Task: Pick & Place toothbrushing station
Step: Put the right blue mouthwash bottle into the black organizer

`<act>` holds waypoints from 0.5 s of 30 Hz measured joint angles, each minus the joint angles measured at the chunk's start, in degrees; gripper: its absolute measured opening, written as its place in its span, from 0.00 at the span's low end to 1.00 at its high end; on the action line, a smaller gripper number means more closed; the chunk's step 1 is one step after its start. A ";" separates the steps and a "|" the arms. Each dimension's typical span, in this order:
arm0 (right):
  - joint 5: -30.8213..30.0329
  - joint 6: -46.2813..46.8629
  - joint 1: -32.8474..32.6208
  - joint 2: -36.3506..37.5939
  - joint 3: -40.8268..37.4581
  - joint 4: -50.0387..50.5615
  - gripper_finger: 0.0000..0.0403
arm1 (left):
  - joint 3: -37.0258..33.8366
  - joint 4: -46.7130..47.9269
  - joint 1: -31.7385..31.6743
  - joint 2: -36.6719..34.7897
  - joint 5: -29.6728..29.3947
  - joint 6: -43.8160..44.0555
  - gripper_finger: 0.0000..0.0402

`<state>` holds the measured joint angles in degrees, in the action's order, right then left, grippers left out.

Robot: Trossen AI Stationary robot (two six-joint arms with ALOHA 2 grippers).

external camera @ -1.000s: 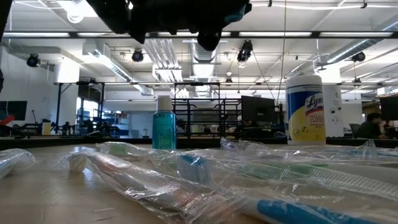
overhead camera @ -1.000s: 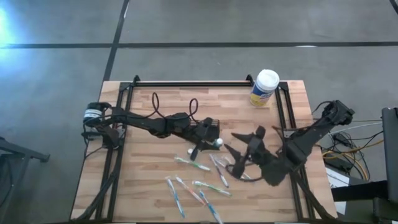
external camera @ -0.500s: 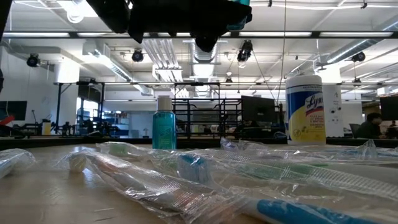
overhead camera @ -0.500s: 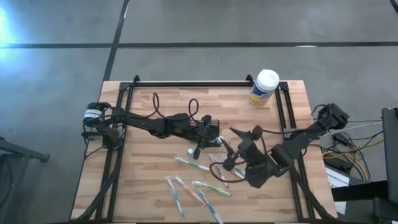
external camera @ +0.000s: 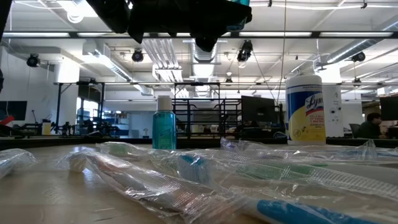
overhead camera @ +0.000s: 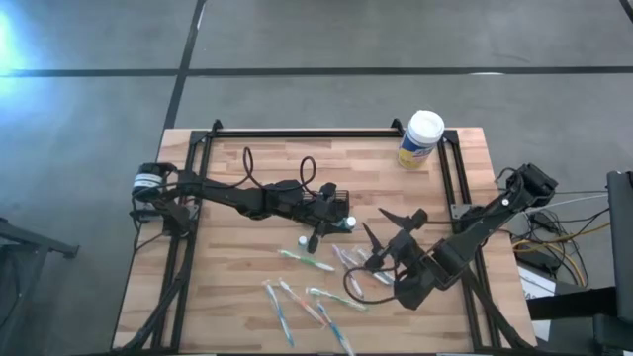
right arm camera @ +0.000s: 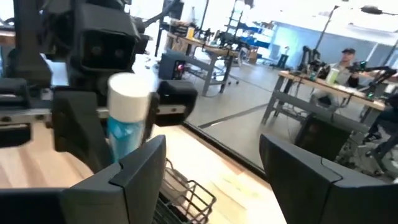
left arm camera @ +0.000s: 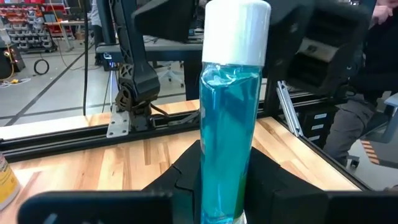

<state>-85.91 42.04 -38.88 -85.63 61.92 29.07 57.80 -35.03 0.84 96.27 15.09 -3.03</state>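
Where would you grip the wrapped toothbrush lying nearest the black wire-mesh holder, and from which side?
Grip mid-handle, coming straight down from above with the jaws across its narrow width. The toothbrush lies flat on the table, long and slender, so no side approach gets under it.

Grey concrete floor (overhead camera: 297,40) all round the table (overhead camera: 247,287), crossed by dark straight lines. Wooden plank top, black metal frame (overhead camera: 307,133) along its far edge and sides. Open hall beyond: white ceiling with long strip lights (external camera: 62,34), ducts and hanging cables. Black spotlights (external camera: 33,60) hung from the beams. Black metal racks (external camera: 199,106) and dark monitors (external camera: 258,109) in the middle distance. Workbenches (right arm camera: 317,84) farther off, a seated person (right arm camera: 345,62) behind one. Another person (external camera: 373,124) at the far right, by a screen.
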 joint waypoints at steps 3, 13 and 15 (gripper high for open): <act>-1.16 0.65 -1.23 0.38 -0.83 -0.21 0.64 | 0.00 0.00 0.00 0.00 0.00 -0.19 0.18; 5.56 -9.09 -4.16 0.90 0.15 -3.48 0.62 | 0.00 -0.04 0.00 0.00 0.00 -0.83 0.18; 8.75 -14.48 -4.15 0.92 -0.24 -7.36 0.61 | 0.00 -0.09 0.00 0.00 0.00 -0.85 0.18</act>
<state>-77.16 27.57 -43.04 -84.71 61.68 21.71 57.80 -35.11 0.84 96.27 15.09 -3.88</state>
